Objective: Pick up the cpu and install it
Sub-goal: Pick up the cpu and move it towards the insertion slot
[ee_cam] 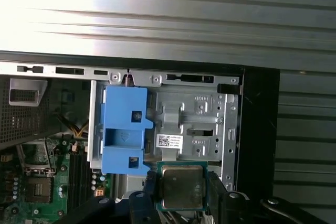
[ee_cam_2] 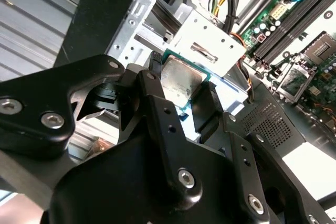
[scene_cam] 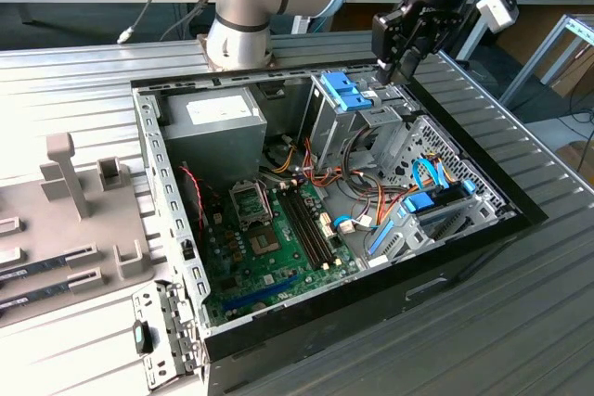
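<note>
The cpu (ee_cam_2: 181, 80), a small square chip with a dull metal top and a thin green rim, sits clamped edge to edge between the black fingers (ee_cam_2: 206, 106) of my gripper (ee_cam_2: 181, 86). It shows the same way in the first wrist view, where the cpu (ee_cam: 181, 187) is held in the gripper (ee_cam: 181, 189). In the exterior view the gripper (scene_cam: 394, 70) hangs above the far right corner of the open computer case (scene_cam: 464, 243), over the drive cage. The open socket (scene_cam: 251, 201) lies on the green motherboard (scene_cam: 278, 261), well toward the exterior view's left of the gripper.
Below the gripper stands a metal drive cage (scene_cam: 371, 127) with a blue latch (ee_cam: 126, 129). A grey power-supply box (scene_cam: 212, 122) fills the case's far left. Memory slots (scene_cam: 306, 220) and coloured cables (scene_cam: 371, 201) lie between cage and socket. A grey fixture tray (scene_cam: 65, 229) sits outside on the left.
</note>
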